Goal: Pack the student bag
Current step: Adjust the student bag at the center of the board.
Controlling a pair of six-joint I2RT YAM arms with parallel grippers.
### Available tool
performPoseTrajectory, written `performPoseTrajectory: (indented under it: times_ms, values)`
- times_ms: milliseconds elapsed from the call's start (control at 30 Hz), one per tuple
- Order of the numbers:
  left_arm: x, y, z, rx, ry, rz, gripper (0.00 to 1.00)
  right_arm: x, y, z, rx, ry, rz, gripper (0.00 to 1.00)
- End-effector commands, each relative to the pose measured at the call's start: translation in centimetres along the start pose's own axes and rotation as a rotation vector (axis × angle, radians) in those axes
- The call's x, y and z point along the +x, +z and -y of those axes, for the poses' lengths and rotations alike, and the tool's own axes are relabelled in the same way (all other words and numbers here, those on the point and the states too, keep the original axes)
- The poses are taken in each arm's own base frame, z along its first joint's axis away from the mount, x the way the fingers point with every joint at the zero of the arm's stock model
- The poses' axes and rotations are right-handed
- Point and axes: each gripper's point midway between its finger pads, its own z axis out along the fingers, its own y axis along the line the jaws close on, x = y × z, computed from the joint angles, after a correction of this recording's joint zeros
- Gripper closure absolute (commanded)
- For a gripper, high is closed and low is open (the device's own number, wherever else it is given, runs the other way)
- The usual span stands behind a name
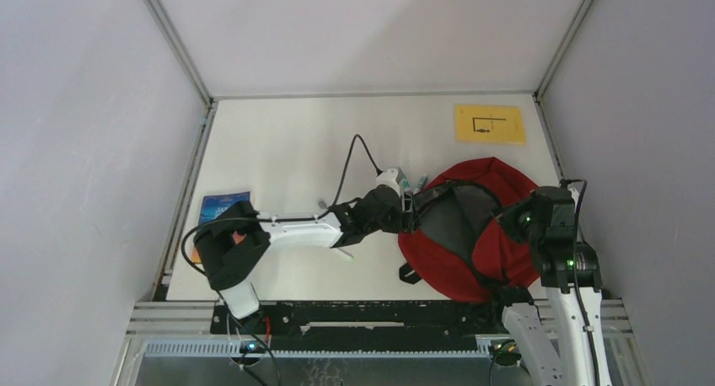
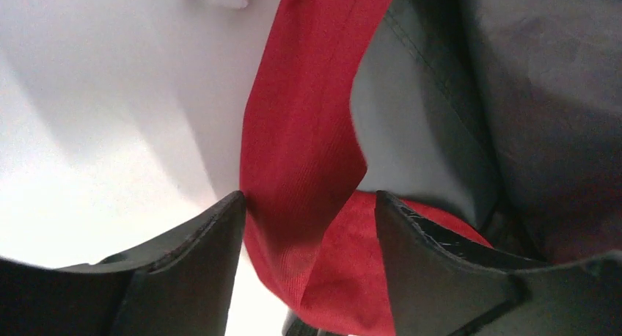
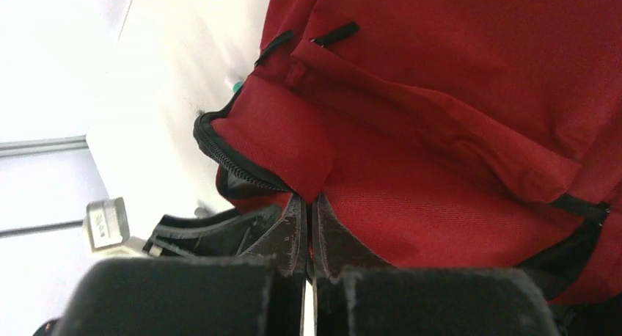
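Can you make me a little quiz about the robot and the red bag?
1. True or false: the bag is blue.
2. The left tool stands open around the bag's edge. What is the right tool doing? A) pinching the bag's cloth B) hanging wide open C) holding a cup
3. Fill in: the yellow card lies in the far ____ corner of the table.

Key: 1 false, the bag is red. 2 A. 3 right.
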Motion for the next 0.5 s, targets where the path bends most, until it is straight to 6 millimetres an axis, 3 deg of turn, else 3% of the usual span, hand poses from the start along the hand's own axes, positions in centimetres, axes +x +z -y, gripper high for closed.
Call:
performPoseTrajectory:
  times_ms: [0,67,133,167,333,467]
  values:
    - [-4.1,1.2,3.6,0.064,0.046,0.100,0.38,-0.3,-1.0,-2.0,-0.101,0.006,-0.006,1.00]
    - [-4.7,1.6,4.3,0.063,0.078,0.104,0.60,-0.4,-1.2,-2.2,-0.109,-0.001,-0.005,1.00]
    - [-5.6,1.9,5.2,0.073,0.117,0.112,0.91,-1.0,-1.2,-2.0,-0.092,0.003,0.019,1.00]
    - [-6.0,2.2,5.7,0.087,0.143,0.108,0.98,-1.2,-1.3,-2.0,-0.090,-0.001,0.026,1.00]
    - [-7.6,4.0,8.3,0.182,0.255,0.059,1.00,-1.8,-1.8,-2.2,-0.101,-0.058,0.049,1.00]
    - [-9.0,6.2,8.0,0.182,0.238,0.009,0.95,-1.8,-1.8,-2.1,-0.096,-0.080,0.047,1.00]
